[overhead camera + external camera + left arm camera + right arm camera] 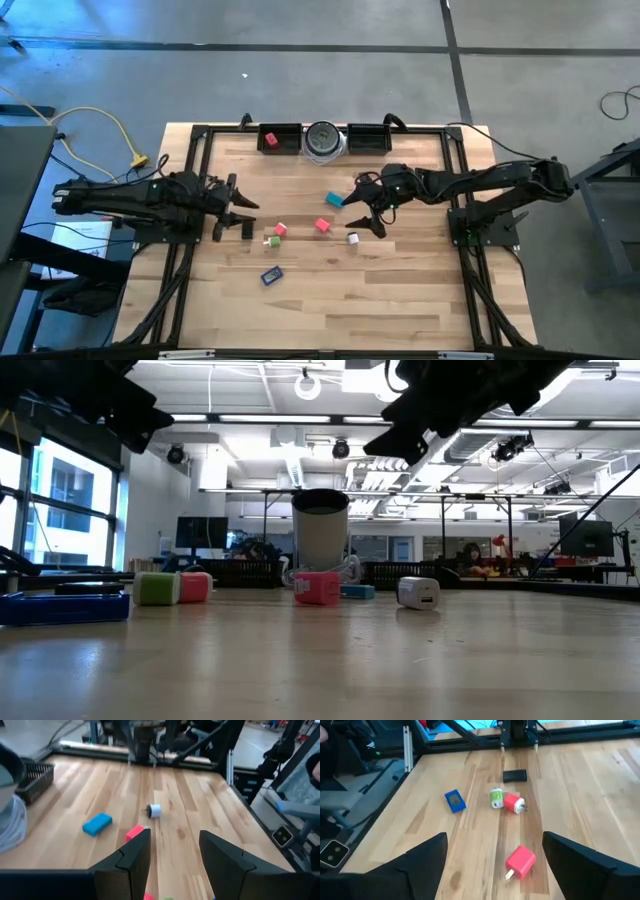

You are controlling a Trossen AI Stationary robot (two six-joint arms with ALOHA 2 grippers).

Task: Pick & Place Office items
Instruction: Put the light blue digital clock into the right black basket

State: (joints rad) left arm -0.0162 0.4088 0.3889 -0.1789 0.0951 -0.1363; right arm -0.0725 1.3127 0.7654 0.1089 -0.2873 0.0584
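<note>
On pale wood-grain table (400,300), boxy pink block (521,861).

A lab: exposed ceiling ducts (290,460), monitors (200,530), concrete floor (300,80).

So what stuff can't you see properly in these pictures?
- Left tray, high view: a red piece inside, too small to identify.
- Blue flat piece, low view: cut off by the picture edge.
- Teal block, low view: slightly hidden behind the pink block.
- Black bar, right wrist view: too blurred for detail.
</note>
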